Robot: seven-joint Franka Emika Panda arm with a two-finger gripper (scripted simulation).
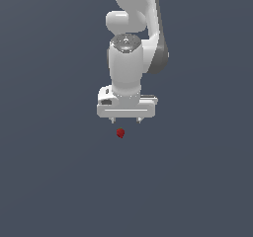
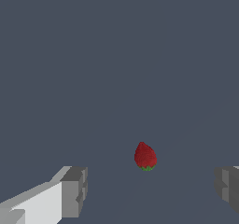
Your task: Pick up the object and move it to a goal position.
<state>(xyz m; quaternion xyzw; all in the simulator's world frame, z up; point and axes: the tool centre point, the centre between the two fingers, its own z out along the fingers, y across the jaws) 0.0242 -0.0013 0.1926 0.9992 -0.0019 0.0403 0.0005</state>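
Note:
The object is a tiny dark red strawberry-like lump (image 1: 120, 133) lying on the flat grey surface, just below the white gripper (image 1: 126, 121) in the exterior view. In the wrist view the strawberry (image 2: 145, 156) shows a green tip and lies between the two grey fingertips (image 2: 74, 190), a little beyond them. The jaws stand wide apart and hold nothing. The gripper points straight down, with the strawberry slightly toward the exterior view's left of its middle.
The white arm (image 1: 131, 33) rises from the gripper toward the top of the exterior view. A plain dark grey surface (image 1: 49, 181) fills everything else.

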